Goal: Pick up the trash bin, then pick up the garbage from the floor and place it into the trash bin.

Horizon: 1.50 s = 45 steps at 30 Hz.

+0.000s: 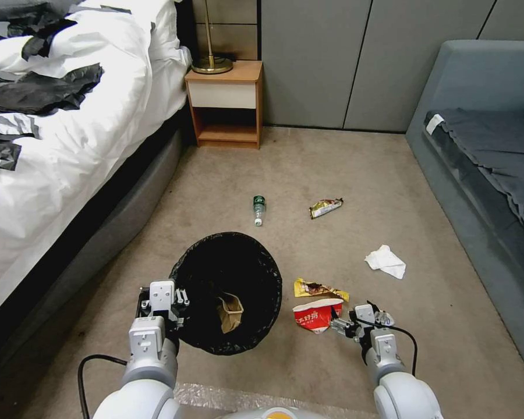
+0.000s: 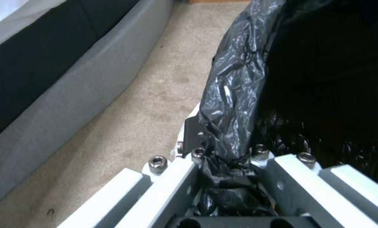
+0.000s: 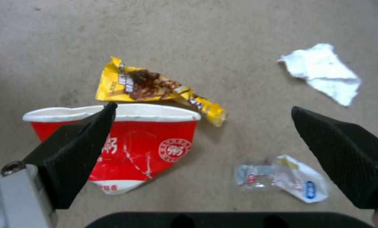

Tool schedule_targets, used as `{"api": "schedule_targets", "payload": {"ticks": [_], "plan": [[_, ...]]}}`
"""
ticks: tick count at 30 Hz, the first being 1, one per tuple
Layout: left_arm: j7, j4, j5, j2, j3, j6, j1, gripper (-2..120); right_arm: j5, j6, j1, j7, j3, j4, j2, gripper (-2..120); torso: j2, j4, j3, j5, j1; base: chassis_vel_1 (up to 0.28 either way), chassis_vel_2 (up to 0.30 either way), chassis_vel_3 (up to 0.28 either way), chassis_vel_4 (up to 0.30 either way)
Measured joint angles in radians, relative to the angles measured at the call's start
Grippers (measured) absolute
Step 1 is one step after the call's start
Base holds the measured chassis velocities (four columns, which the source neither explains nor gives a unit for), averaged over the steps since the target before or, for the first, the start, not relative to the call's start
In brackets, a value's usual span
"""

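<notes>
Trash bin [image 1: 227, 291] is held upright above the floor [image 1: 343, 169], mouth upward, with the left gripper [image 2: 229, 164] clamped on its bagged rim. Right of the bin, the right gripper [image 3: 206, 158] hangs spread wide above a crushed red paper cup [image 3: 142, 148], whose rim faces a yellow wrapper [image 3: 155, 87].

Left tool [image 1: 170, 301] apparently clamped, right tool [image 1: 360, 323] spread wide

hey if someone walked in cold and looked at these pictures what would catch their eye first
Probably the black-lined trash bin low in the head view, its rim pinched by the left gripper, with a crumpled brown paper bag inside. To its right the open right gripper hovers over a flattened red paper cup and a yellow snack wrapper on the carpet.
</notes>
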Motion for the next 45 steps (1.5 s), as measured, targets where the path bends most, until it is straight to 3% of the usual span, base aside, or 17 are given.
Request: {"api": "schedule_targets", "payload": {"ticks": [6, 18, 27, 45], "plan": [[0.0, 0.0, 0.006, -0.002, 0.005, -0.001, 0.001, 1, 0.063, 0.083, 0.025, -0.072, -0.005, -0.069, 0.006, 100, 0.0, 0.0, 0.0, 0.0, 0.0, 0.0, 0.0, 0.0, 0.0], [0.0, -0.013, 0.013, -0.003, 0.003, -0.002, 0.018, 1, 0.022, 0.164, 0.121, -0.176, -0.007, -0.253, -0.008, 100, 0.0, 0.0, 0.0, 0.0, 0.0, 0.0, 0.0, 0.0, 0.0], [0.0, -0.016, 0.018, -0.005, 0.002, -0.004, 0.024, 1, 0.034, 0.178, 0.146, -0.187, -0.011, -0.309, -0.011, 100, 0.0, 0.0, 0.0, 0.0, 0.0, 0.0, 0.0, 0.0, 0.0], [0.0, -0.024, 0.022, 0.0, 0.001, -0.004, 0.034, 1, -0.135, 0.356, 0.226, -0.28, -0.019, -0.461, -0.038, 100, 0.0, 0.0, 0.0, 0.0, 0.0, 0.0, 0.0, 0.0, 0.0]]}}
